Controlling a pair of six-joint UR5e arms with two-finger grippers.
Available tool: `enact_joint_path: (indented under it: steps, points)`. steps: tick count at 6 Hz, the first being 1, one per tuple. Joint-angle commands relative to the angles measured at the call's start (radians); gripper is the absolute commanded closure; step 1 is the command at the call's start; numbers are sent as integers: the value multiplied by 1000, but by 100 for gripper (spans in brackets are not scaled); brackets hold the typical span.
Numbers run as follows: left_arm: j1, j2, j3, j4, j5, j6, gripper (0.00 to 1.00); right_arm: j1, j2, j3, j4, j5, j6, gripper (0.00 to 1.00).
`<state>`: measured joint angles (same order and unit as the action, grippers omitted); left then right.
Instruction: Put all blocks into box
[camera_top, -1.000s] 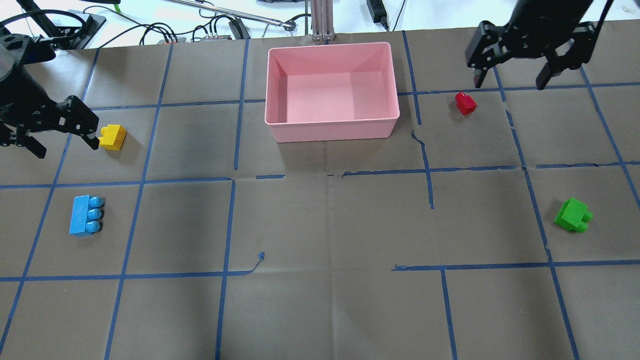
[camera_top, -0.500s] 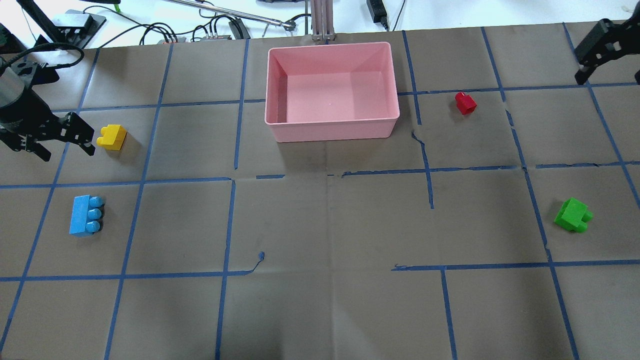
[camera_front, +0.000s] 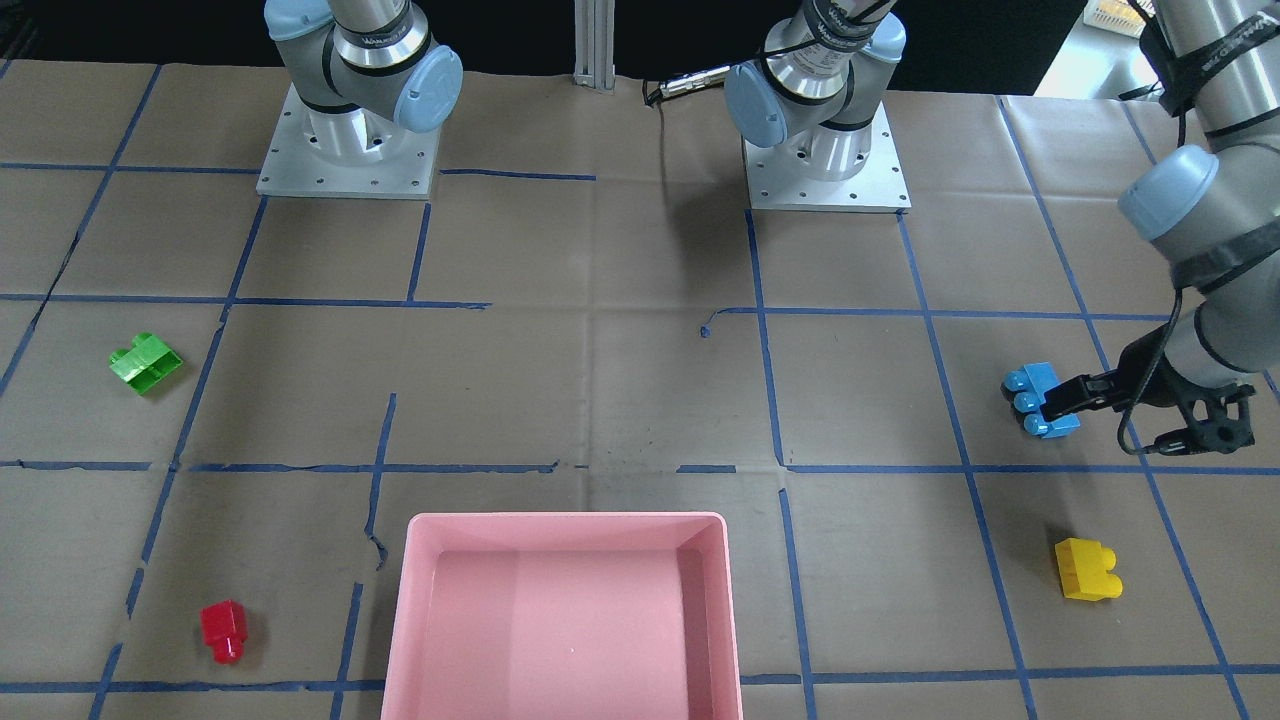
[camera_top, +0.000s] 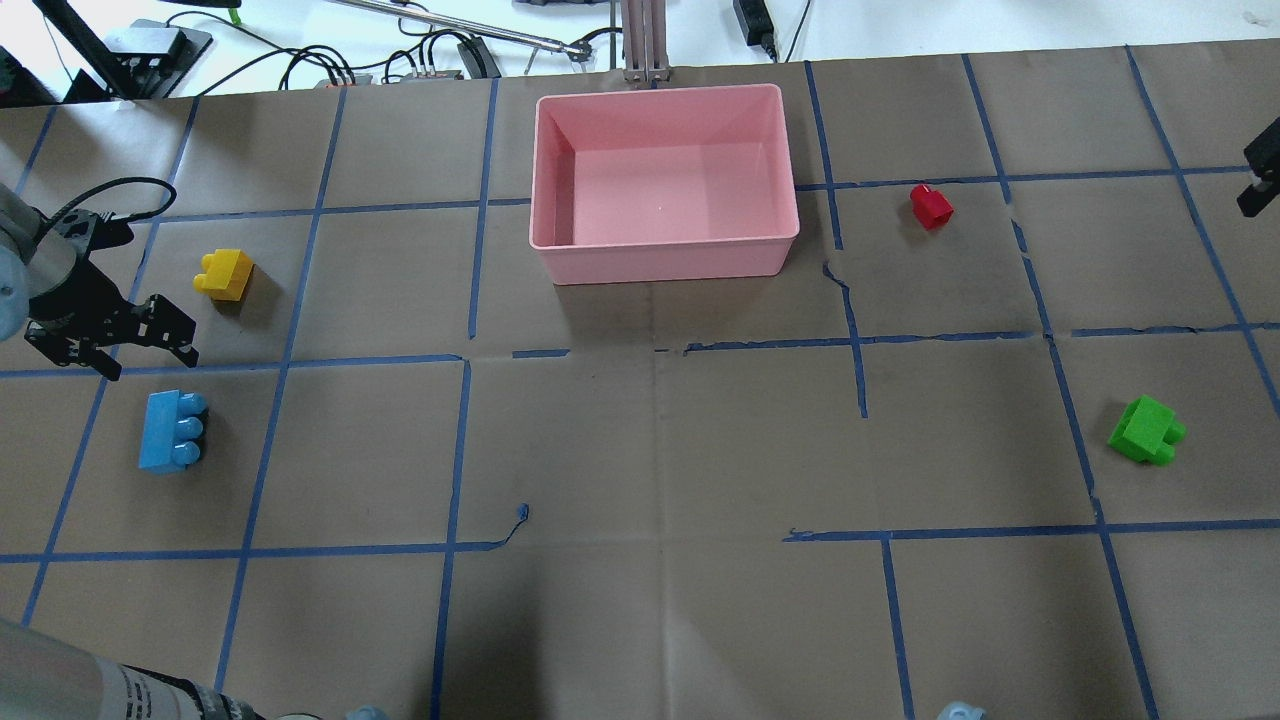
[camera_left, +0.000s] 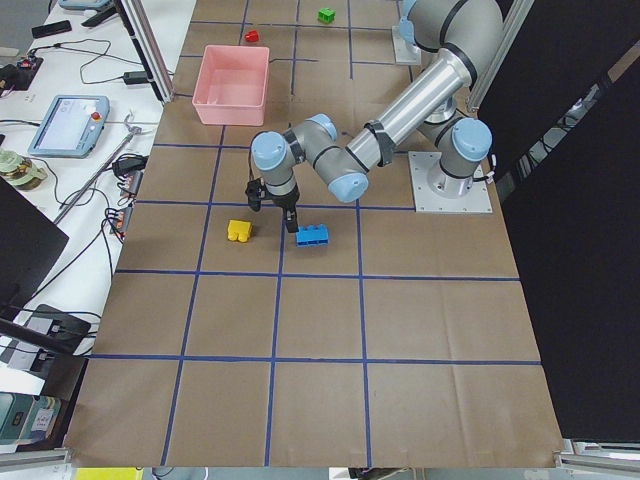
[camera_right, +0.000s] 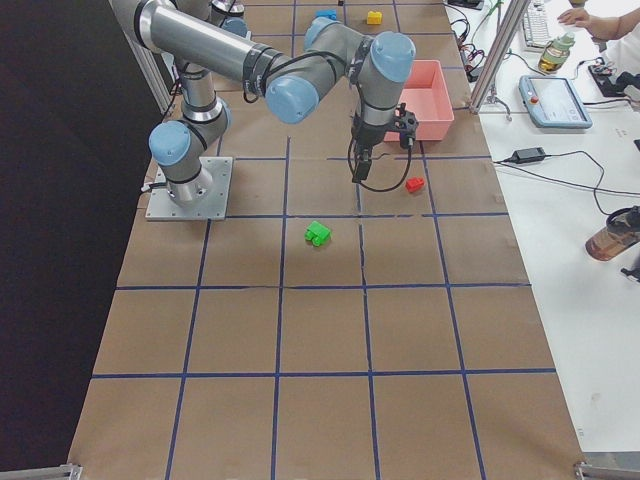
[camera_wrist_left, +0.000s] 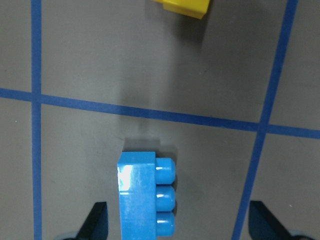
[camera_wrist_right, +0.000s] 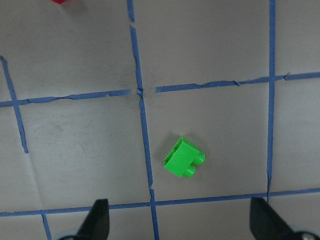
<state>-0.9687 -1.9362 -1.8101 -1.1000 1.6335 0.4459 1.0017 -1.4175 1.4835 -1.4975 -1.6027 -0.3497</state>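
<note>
Now the left fingers (camera_wrist_left: 98, 221), spread wide and pointing down, hover over the blue three-stud brick (camera_wrist_left: 145, 200), having shifted off the yellow brick (camera_wrist_left: 182, 6) beyond. Right fingers (camera_wrist_right: 98, 220), likewise spread, look down on the green brick (camera_wrist_right: 182, 157), withdrawn from the red brick (camera_top: 931, 206). All lie on the worktop (camera_top: 650, 450) outside the pink box (camera_top: 665, 265).

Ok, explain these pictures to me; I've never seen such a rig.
These are two robot arms bolted to a paper-covered table, photographed at once by several cameras: one behind the robot, one facing it, one at each table end, one on each wrist. Each arm ends in two fingers. The left fingers hang open by the blue three-stud brick; the right fingers hang open, their camera looking down on the green brick. A yellow brick and a red brick lie on the table. The pink box is empty; nothing is held.
</note>
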Motion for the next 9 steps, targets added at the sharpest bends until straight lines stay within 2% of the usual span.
enact_joint_path:
  steps: [1, 2, 4, 5, 6, 7, 8, 9]
  points:
    - [27, -41, -46, 61, 12, 4, 2, -44, 5, 117, -50, -5, 162, 1]
    - [27, -44, -48, 58, 12, 1, 2, -82, 5, 227, -173, -5, 164, 1]
    - [30, -69, -51, 54, 22, -1, 2, -87, 5, 456, -495, -3, 216, 1]
    - [30, -79, -75, 58, 41, 0, 2, -87, 5, 533, -604, -2, 241, 1]
    - [30, -76, -84, 65, 51, -1, 9, -87, 12, 559, -628, 4, 261, 1]
    - [31, -76, -80, 66, 52, 0, 41, -87, 63, 561, -668, 3, 261, 1]
    - [30, -69, -75, 65, 49, 10, 81, -87, 116, 563, -731, -2, 258, 1]
    - [28, -58, -72, 54, 48, 36, 91, -87, 127, 564, -728, -5, 255, 1]
